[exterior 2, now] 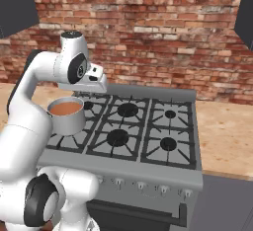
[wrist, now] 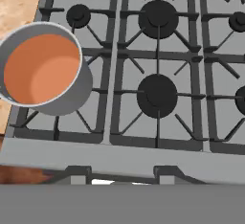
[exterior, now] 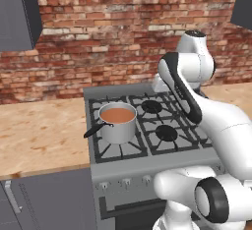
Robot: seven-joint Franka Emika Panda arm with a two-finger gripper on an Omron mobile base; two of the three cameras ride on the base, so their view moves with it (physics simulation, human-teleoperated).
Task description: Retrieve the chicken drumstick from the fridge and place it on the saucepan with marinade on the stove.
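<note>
The saucepan (exterior: 118, 122) stands on the stove (exterior: 147, 148), on its front left burner, at centre left of the left base view. The marinade (exterior: 118, 115) sits inside it. A counter (exterior: 42, 135) flanks the stove on the left, a brick wall (exterior: 113, 32) behind.
</note>
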